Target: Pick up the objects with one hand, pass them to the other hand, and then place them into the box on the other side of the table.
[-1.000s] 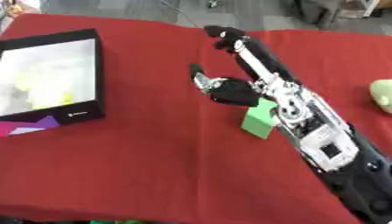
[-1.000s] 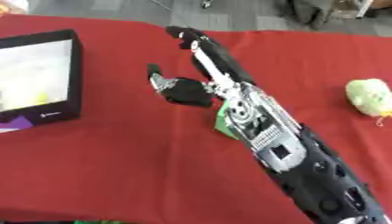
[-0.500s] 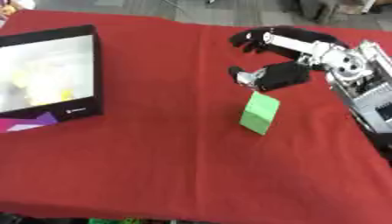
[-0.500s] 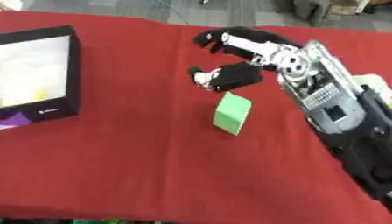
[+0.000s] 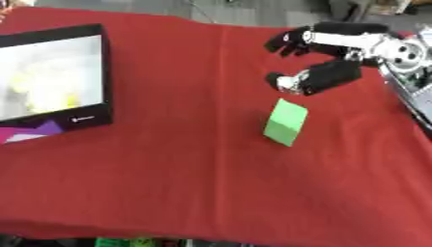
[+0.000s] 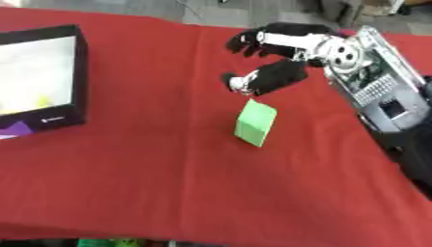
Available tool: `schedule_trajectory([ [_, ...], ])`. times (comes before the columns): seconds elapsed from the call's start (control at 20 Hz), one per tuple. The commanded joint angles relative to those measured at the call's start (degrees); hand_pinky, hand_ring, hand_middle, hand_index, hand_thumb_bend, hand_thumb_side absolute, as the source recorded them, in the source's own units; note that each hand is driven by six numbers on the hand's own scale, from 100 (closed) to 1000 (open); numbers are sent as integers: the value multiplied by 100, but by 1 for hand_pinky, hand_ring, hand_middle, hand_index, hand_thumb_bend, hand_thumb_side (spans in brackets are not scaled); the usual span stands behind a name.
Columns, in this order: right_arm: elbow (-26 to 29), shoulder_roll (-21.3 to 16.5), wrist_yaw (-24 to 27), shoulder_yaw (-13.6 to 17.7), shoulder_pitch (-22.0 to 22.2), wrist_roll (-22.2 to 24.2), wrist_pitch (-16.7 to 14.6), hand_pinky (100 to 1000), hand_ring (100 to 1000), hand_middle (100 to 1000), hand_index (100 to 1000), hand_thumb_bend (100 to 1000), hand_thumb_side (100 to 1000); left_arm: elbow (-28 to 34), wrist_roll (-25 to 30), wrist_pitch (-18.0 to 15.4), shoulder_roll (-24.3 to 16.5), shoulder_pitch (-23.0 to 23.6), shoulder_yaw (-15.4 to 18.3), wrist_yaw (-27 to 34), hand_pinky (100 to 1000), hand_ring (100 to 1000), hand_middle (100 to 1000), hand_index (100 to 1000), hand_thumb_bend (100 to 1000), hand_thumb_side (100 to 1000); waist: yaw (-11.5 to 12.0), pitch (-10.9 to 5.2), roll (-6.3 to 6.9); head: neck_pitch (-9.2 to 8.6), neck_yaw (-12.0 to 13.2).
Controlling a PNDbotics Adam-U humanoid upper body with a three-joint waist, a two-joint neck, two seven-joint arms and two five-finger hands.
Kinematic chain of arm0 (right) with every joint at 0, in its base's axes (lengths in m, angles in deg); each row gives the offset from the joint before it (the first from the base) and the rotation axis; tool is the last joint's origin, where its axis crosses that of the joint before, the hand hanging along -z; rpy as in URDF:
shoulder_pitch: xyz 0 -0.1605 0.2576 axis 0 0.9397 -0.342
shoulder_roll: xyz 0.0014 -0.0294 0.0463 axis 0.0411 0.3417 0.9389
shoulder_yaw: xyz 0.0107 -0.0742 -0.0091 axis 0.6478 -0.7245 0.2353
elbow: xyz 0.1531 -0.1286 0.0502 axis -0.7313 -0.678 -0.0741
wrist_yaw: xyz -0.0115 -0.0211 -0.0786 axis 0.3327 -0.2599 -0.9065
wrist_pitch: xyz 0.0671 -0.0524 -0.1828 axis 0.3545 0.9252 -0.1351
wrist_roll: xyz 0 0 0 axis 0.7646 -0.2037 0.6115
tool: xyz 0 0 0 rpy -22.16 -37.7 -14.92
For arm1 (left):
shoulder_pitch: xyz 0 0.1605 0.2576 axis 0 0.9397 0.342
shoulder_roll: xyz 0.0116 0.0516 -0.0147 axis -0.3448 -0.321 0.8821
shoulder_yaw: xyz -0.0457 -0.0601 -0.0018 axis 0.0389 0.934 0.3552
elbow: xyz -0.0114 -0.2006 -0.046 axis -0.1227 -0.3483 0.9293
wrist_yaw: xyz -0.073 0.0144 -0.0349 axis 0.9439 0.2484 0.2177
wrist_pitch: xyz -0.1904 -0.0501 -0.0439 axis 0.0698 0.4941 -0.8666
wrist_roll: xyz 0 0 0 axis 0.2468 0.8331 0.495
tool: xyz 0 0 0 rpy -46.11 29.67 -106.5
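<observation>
A green block (image 5: 285, 121) lies on the red tablecloth a little right of the middle. My right hand (image 5: 350, 46) comes in from the right edge and hovers just behind the block, apart from it. Its fingers (image 5: 291, 41) reach out to the left, the thumb (image 5: 317, 79) sits below them, and nothing is between them. A black box (image 5: 80, 117) stands at the left edge of the table with blurred yellowish things inside. My left hand shows in neither view.
The right forearm (image 6: 380, 91) covers the table's far right side. A pink and purple patch (image 5: 30, 132) shows at the box's front left corner. Red cloth (image 5: 168, 183) stretches between the box, the block and the front edge.
My right arm has drawn back to the right and away from above the green block, which now lies uncovered. A pale green thing seen earlier at the right edge is now behind the arm.
</observation>
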Motion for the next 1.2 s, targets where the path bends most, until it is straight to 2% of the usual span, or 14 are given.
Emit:
schedule_trajectory([
  [0.05,114,-258,-35,-37,-16,375,243,951,943,915,960,226,541,2,30,8,-181,-97,67,-59,878,827,775,813,100,811,0,-166,19,30,-11],
  [0.4,114,-460,-133,-304,176,478,380,952,947,889,960,268,553,-11,85,10,-172,-89,62,-119,877,827,774,812,100,815,-3,-179,4,45,-4],
  [0.75,114,-612,-483,-425,273,507,568,962,967,883,978,326,501,-21,116,2,-155,-72,35,-117,877,826,774,809,100,817,-24,-237,-24,112,-13],
  [1.2,114,-523,-822,-532,353,680,895,964,977,891,985,331,512,-18,128,-6,-137,-46,17,-135,876,825,772,806,100,817,-29,-277,-47,177,-180],
])
